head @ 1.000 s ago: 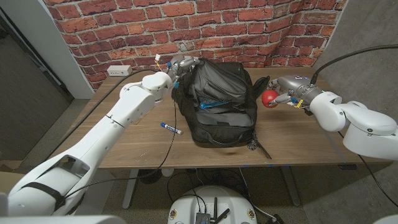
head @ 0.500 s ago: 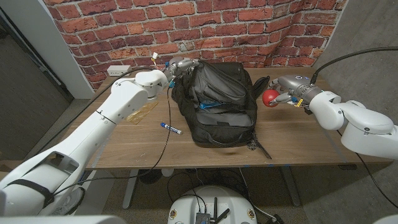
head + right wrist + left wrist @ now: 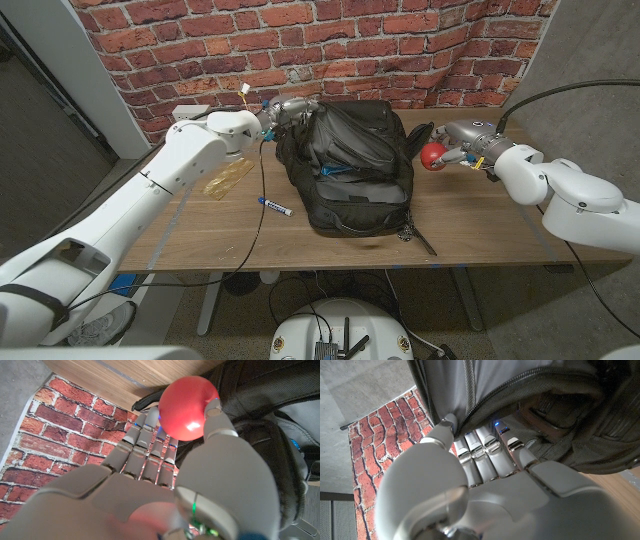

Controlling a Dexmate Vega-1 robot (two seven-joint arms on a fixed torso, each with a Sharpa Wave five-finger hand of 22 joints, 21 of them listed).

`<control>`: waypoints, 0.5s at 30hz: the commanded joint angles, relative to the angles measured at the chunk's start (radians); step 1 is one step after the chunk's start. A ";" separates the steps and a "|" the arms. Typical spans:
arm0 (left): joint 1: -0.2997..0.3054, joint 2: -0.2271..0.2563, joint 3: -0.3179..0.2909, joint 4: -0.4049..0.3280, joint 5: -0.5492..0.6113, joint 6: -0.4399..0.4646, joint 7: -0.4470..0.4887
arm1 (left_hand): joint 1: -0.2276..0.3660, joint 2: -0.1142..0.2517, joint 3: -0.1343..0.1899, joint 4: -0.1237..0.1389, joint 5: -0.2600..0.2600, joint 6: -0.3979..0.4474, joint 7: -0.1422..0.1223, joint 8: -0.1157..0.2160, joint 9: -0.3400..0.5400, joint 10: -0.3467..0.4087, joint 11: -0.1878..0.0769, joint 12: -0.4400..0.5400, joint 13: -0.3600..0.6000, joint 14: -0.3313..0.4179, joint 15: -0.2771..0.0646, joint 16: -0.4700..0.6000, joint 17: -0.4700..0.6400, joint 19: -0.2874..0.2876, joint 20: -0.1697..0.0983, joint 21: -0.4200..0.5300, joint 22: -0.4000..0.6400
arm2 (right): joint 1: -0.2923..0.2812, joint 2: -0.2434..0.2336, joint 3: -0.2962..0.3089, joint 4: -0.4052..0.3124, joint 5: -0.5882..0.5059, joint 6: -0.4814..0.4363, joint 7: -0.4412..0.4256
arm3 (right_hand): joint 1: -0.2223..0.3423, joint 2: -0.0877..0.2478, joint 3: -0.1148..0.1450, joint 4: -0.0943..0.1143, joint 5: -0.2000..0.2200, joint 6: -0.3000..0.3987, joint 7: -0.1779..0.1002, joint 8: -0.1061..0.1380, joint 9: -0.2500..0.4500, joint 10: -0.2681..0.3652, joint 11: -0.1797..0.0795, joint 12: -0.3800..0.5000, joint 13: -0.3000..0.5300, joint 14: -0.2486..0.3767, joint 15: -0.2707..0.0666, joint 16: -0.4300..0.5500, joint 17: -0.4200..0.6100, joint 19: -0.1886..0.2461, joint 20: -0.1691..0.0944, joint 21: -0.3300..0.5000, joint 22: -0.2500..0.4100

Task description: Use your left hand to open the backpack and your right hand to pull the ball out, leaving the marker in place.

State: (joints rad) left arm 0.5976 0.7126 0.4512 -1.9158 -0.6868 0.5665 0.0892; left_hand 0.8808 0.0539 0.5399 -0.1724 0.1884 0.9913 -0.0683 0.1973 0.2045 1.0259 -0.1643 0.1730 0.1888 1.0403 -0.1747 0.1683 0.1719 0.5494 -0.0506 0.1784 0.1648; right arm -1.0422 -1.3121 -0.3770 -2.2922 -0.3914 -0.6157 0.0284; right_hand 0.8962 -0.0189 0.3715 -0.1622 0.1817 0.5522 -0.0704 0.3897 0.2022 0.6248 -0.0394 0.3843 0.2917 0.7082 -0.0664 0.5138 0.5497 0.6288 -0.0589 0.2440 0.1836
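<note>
Lab-like room: brick wall point(image 3: 300, 40), wooden table point(image 3: 480, 215), power strip point(image 3: 192, 113).

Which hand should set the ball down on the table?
Right. The right hand already holds the ball beside the backpack; the left hand is at the backpack's far side.

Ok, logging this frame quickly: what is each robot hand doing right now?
Left robot hand: grips the black backpack at its far left edge.
Right robot hand: holds the red ball, outside the backpack.
</note>
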 commanded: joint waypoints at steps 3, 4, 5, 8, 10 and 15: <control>-0.024 0.060 -0.008 0.023 -0.060 -0.016 -0.120 | -0.009 -0.020 -0.008 0.002 0.003 -0.047 -0.002 -0.012 0.003 -0.056 -0.003 -0.004 0.004 -0.045 -0.053 0.000 0.000 -0.033 -0.123 -0.003 0.002 | 0.039 0.041 -0.021 0.042 -0.037 0.034 0.032 | 0.055 0.066 0.004 0.002 0.004 0.047 -0.041 0.001 0.004 0.163 -0.152 0.086 0.225 0.012 -0.161 -0.002 0.006 0.009 -0.087 0.005 0.005; -0.024 0.058 -0.013 0.033 -0.076 -0.020 -0.137 | -0.012 -0.023 -0.010 0.002 0.003 -0.056 -0.004 -0.014 0.003 -0.063 -0.005 -0.003 0.004 -0.052 -0.052 0.000 -0.001 -0.036 -0.123 -0.003 0.002 | 0.040 0.043 -0.022 0.044 -0.040 0.035 0.034 | 0.055 0.066 0.005 0.002 0.004 0.047 -0.041 0.001 0.004 0.164 -0.152 0.086 0.225 0.011 -0.161 -0.003 0.006 0.009 -0.087 0.005 0.005; -0.023 0.055 -0.019 0.040 -0.093 -0.021 -0.146 | -0.017 -0.025 -0.011 0.004 0.003 -0.065 0.000 -0.014 0.003 -0.072 -0.002 -0.003 0.004 -0.064 -0.051 -0.002 -0.002 -0.044 -0.122 -0.004 0.002 | 0.042 0.044 -0.023 0.045 -0.042 0.035 0.036 | 0.055 0.066 0.004 0.002 0.004 0.047 -0.042 0.001 0.004 0.164 -0.152 0.086 0.225 0.012 -0.161 -0.003 0.006 0.009 -0.086 0.005 0.005; -0.024 0.054 -0.027 0.059 -0.123 -0.027 -0.172 | -0.025 -0.029 -0.012 0.005 0.003 -0.083 0.004 -0.015 0.002 -0.103 -0.003 -0.004 0.003 -0.086 -0.049 -0.002 -0.003 -0.058 -0.118 -0.003 0.002 | 0.044 0.048 -0.023 0.048 -0.048 0.038 0.040 | 0.054 0.066 0.004 0.002 0.004 0.047 -0.041 0.001 0.004 0.165 -0.152 0.086 0.225 0.012 -0.160 -0.004 0.007 0.009 -0.086 0.005 0.005; -0.028 0.060 -0.024 0.063 -0.126 -0.029 -0.186 | -0.034 -0.032 -0.012 0.007 0.003 -0.101 0.005 -0.016 0.002 -0.120 -0.004 -0.002 0.003 -0.105 -0.045 -0.003 -0.004 -0.070 -0.113 -0.004 0.002 | 0.045 0.052 -0.025 0.049 -0.053 0.036 0.043 | 0.055 0.067 0.004 0.002 0.004 0.048 -0.040 0.001 0.004 0.166 -0.151 0.086 0.225 0.012 -0.161 -0.004 0.007 0.009 -0.086 0.005 0.005; -0.034 0.071 -0.023 0.079 -0.140 -0.049 -0.232 | -0.051 -0.056 -0.018 0.004 0.002 -0.146 0.008 -0.018 0.000 -0.177 0.006 -0.002 0.002 -0.161 -0.039 -0.006 -0.008 -0.098 -0.107 -0.003 0.002 | 0.048 0.059 -0.025 0.052 -0.060 0.039 0.046 | 0.056 0.066 0.004 0.001 0.004 0.049 -0.041 0.000 0.004 0.166 -0.152 0.085 0.226 0.012 -0.161 -0.005 0.008 0.009 -0.087 0.005 0.005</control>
State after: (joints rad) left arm 0.5767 0.7613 0.4342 -1.8743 -0.7688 0.5481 -0.0393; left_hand 0.8383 0.0115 0.5279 -0.1670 0.1884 0.8642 -0.0608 0.1811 0.2045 0.8713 -0.1621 0.1731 0.1888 0.9018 -0.1256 0.1684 0.1635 0.4638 -0.0465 0.1784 0.1648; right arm -1.0074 -1.2740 -0.3961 -2.2539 -0.4311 -0.5856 0.0603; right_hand 0.8963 -0.0189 0.3693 -0.1640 0.1814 0.5507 -0.0719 0.3887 0.2022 0.6289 -0.0353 0.3851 0.2917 0.7135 -0.0713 0.5131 0.5546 0.6288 -0.0590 0.2440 0.1836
